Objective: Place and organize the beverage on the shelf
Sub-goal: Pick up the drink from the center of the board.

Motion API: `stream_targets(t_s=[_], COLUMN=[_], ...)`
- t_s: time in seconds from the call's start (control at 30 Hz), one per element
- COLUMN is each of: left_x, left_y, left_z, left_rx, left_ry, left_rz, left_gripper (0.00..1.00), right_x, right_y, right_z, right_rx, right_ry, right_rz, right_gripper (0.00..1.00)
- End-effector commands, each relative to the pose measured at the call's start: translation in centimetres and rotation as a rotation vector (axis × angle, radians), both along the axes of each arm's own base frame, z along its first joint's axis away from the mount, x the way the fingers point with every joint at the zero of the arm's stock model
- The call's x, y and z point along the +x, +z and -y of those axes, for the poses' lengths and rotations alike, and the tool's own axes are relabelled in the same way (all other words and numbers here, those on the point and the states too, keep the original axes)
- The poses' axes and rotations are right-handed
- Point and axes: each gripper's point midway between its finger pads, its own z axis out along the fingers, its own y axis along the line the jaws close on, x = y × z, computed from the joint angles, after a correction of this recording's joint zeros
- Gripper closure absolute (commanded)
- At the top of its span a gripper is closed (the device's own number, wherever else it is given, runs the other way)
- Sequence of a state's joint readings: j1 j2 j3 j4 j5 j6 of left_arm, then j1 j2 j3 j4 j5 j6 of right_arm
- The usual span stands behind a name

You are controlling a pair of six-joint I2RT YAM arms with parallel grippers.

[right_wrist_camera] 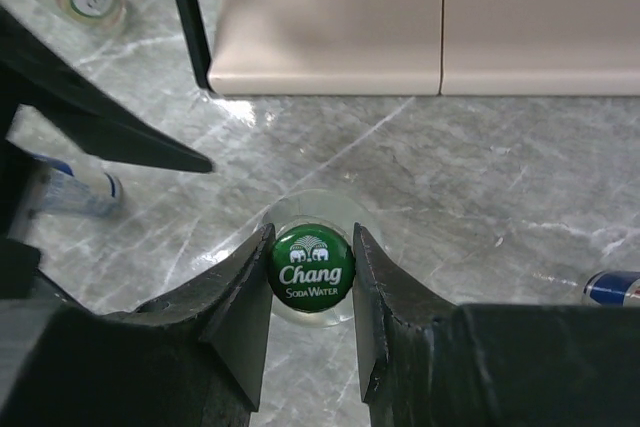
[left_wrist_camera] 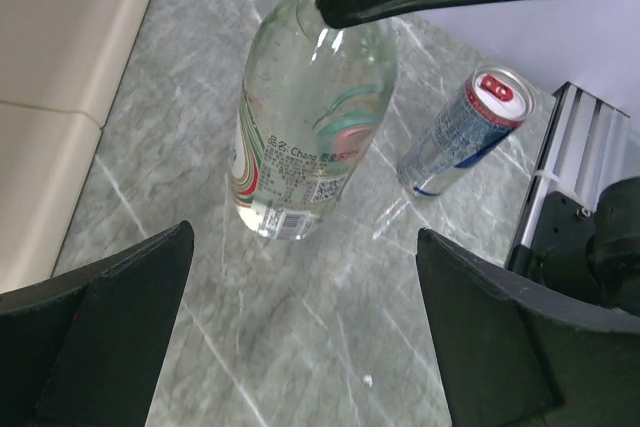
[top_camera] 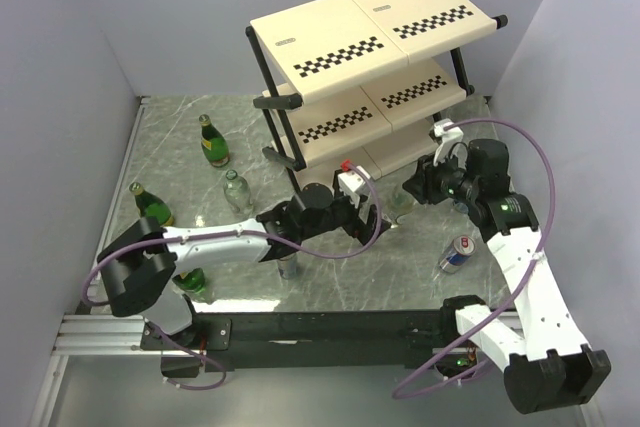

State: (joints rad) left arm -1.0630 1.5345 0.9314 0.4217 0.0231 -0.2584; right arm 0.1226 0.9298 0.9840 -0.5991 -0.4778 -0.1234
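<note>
Right jaws: closed on the green cap (right_wrist_camera: 311,265) of a clear bottle (left_wrist_camera: 310,117), one finger on each side of the cap. The right gripper (right_wrist_camera: 311,247) sits directly over the bottle, which is held up off the table (top_camera: 330,137).

Left jaws: spread wide and holding nothing. The left gripper (left_wrist_camera: 303,237) faces the same bottle low down; the bottle is ahead of the gap between the fingers and touches neither of them.

Shelf (top_camera: 330,52): three cream tiers with checkered strips on a black frame, at the far middle of the table. The gripped bottle is near it, in front of the lowest tier.

Green bottles, three, all upright on the left part of the table:
- far green bottle (top_camera: 212,142)
- middle green bottle (top_camera: 152,205)
- near green bottle (top_camera: 192,282), partly hidden by the left arm (top_camera: 220,237)

Other clear bottle (top_camera: 236,190): upright, between the far green bottle and the shelf's left legs, well apart from both grippers.

Standing can (top_camera: 457,254): silver and blue, upright, to the right of the gripped bottle and just beside the right arm (top_camera: 525,267).

Second can (top_camera: 288,267): under the left arm and partly hidden, so I cannot tell whether it is upright or lying.
</note>
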Motion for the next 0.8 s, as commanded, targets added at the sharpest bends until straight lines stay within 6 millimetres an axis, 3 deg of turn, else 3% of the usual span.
stream_targets(t_s=[0.0,0.2,0.3,0.77], left_x=[0.2,0.7,0.5,2.4], left_y=[3.4,3.3,4.5,2.6], left_z=[1.6,2.6,3.2,4.5], left_rx=[-0.125,-0.178,-0.248,-0.205], left_ry=[-0.026,-0.012,-0.016,0.064], left_rz=[0.08,0.151,0.217,0.291], left_gripper=[0.01,0.01,0.0,0.01], right_x=[0.3,0.1,0.0,-0.6], right_y=[7.3,7.7,8.0,9.5], right_z=[-1.3,-1.9,-2.2,-2.6], right_rx=[0.087,0.112,0.125,0.154], right_ry=[0.034,0.046,0.057,0.069], right_rz=[0.207,0.191,0.174,0.171], right_gripper=[1.0,1.0,1.0,1.0])
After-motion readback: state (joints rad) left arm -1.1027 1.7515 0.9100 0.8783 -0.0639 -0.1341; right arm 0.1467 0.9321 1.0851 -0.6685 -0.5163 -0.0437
